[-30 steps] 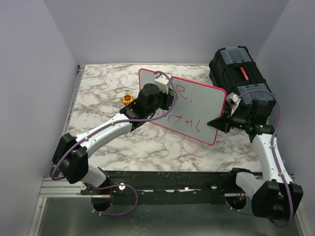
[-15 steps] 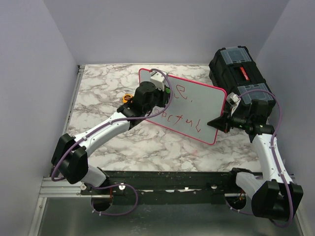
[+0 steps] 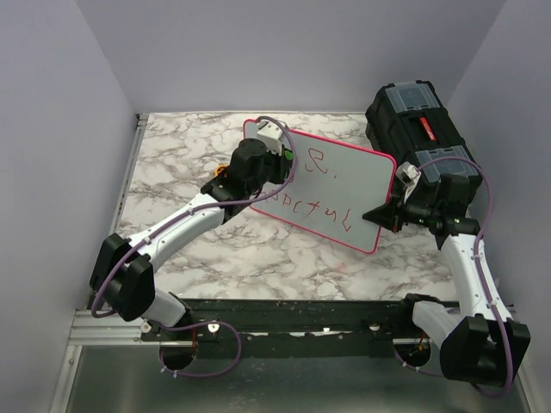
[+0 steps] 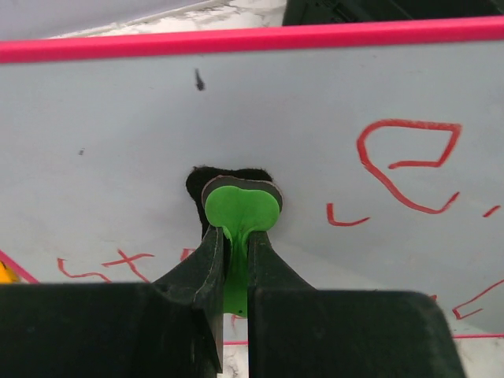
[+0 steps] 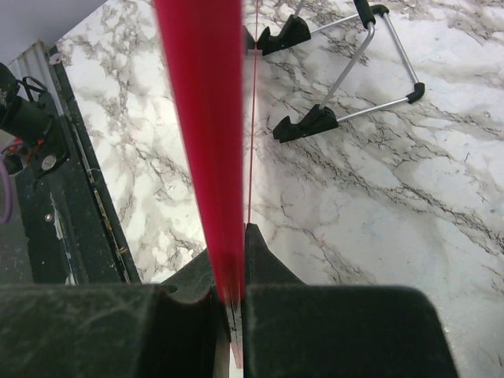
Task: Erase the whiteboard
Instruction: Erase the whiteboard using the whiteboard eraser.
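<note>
Clamping whiteboard [image 3: 344, 181] edge — right gripper [image 3: 380, 212]

The whiteboard [image 3: 344, 185] stands propped on the table [image 3: 181, 155], right of centre, with the toolbox [image 3: 413, 116] behind its right end. The left claw [image 4: 236, 244] presses an eraser [image 4: 240, 206] against the board's upper left. The right claw [image 5: 230, 260] grips its right edge. A small object [image 3: 221, 170], mostly hidden, seems to lie left of the board.

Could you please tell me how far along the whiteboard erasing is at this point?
Done: the right gripper is clamped on the rim of the whiteboard, steadying it. In hand: the left gripper presses a green eraser against the board, and the patch around it is bare. Left: the red lettering across the middle and right of the board.
</note>
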You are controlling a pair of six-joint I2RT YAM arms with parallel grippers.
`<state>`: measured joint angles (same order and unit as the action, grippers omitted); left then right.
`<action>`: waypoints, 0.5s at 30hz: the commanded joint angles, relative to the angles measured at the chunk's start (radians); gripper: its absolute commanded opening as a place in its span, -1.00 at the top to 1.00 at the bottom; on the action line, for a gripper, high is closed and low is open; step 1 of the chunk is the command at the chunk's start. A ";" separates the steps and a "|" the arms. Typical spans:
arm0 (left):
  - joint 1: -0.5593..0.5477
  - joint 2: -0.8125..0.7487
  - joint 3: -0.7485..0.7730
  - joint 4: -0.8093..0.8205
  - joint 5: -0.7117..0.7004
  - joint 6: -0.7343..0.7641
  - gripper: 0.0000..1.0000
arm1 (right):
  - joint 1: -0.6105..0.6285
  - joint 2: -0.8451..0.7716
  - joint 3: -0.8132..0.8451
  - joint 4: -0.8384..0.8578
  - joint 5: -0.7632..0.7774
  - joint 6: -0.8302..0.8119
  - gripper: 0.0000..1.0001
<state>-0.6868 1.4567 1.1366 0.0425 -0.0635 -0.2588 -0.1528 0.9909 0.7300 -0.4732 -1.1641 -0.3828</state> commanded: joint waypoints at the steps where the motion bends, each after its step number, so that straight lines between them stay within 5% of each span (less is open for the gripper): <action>1: 0.011 -0.020 -0.004 0.005 0.008 -0.008 1.00 | 0.005 -0.017 0.020 0.021 -0.060 -0.059 0.99; 9: -0.101 0.026 0.023 0.018 -0.024 -0.030 1.00 | 0.004 -0.016 0.018 0.022 -0.055 -0.059 0.99; 15: -0.062 0.023 0.012 0.003 -0.033 -0.003 1.00 | 0.004 -0.017 0.019 0.021 -0.057 -0.059 0.99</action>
<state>-0.7898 1.4719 1.1366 0.0437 -0.0784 -0.2733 -0.1528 0.9909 0.7300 -0.4728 -1.1641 -0.3866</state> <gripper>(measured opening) 0.068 0.060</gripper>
